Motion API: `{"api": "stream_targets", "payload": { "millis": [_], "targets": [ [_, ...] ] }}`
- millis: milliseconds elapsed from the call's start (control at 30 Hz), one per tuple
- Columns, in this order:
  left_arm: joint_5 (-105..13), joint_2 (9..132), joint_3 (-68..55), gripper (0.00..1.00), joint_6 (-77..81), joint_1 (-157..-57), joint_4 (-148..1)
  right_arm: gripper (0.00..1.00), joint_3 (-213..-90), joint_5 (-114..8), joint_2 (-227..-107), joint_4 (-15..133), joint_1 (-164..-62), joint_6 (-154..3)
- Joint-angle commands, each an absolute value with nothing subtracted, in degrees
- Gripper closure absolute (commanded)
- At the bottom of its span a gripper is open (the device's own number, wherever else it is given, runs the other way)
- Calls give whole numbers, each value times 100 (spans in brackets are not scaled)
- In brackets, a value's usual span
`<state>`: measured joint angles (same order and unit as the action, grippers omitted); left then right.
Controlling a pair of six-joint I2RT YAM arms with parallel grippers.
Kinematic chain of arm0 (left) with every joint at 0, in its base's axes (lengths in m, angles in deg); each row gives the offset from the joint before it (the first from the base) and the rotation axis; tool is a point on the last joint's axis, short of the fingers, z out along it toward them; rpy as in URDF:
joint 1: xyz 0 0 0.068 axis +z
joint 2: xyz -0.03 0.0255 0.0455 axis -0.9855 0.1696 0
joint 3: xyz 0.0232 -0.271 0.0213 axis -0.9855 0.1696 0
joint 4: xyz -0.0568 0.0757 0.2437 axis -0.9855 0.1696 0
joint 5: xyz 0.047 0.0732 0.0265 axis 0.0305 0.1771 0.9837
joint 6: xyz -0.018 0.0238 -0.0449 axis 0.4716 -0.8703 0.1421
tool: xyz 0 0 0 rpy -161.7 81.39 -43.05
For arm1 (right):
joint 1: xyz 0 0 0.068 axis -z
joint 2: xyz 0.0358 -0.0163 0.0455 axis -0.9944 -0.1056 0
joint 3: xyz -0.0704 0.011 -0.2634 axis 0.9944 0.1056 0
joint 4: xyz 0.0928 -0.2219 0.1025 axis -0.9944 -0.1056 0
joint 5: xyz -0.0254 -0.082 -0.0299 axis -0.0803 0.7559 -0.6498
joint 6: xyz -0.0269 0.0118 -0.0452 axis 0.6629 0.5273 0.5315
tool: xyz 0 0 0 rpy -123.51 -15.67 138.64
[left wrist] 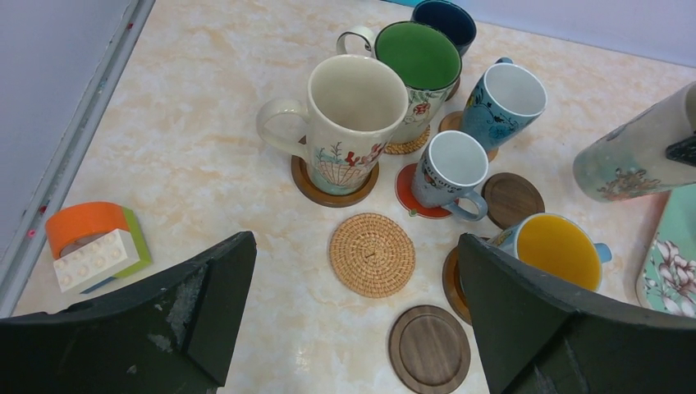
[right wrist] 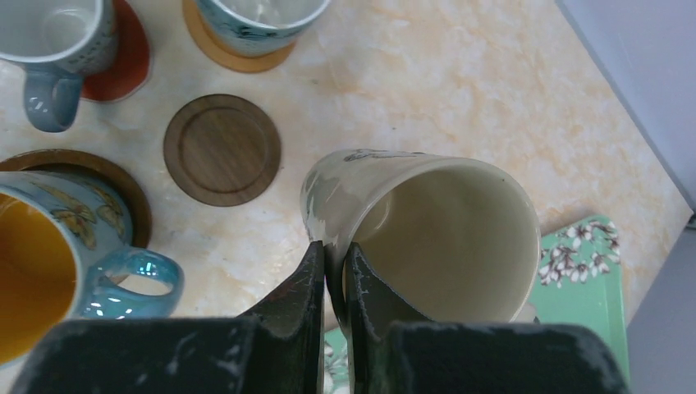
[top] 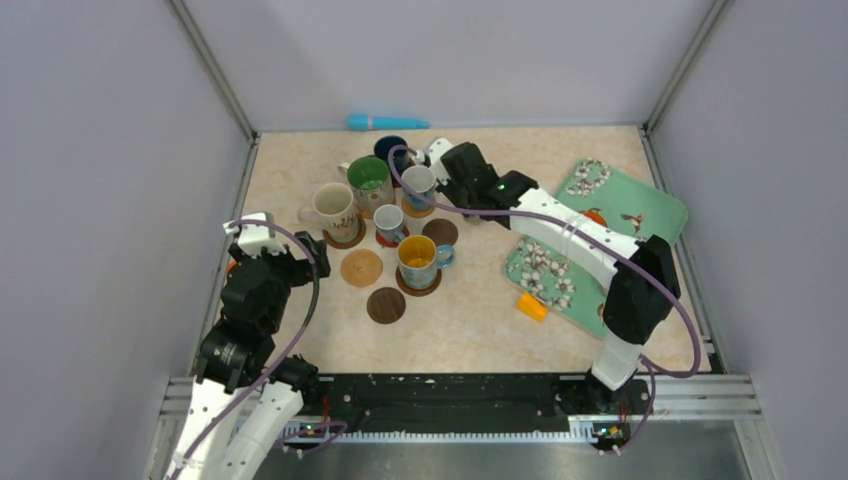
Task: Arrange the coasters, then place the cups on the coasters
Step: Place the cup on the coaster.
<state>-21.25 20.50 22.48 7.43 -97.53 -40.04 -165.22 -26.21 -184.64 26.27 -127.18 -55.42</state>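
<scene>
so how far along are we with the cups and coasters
Done: five mugs stand on coasters, including the cream mug and the yellow-lined mug; the base of the dark blue mug is hidden. In hand: the right gripper pinches a pale mug by its rim, tilted. Still to do: the woven coaster, near wooden coaster and far wooden coaster are bare; the left gripper is open, empty.

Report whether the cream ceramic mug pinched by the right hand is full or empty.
Empty. The right wrist view looks into the cream ceramic mug, showing only bare glazed wall; the right hand pinches its rim.
</scene>
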Motion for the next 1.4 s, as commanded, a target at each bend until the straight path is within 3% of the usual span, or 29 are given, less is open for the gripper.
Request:
{"api": "stream_targets", "payload": {
  "millis": [0, 1367],
  "targets": [
    [-1951, 2059, 2139, 2, 725, -9750, -4155, 100, -17171, -2615, -18478, 3378, -12910, -5570],
    [-663, 2390, 2002, 2, 174, -9693, -4565, 100, -18618, -3662, -19845, 2136, -13241, -5307]
  ]
}}
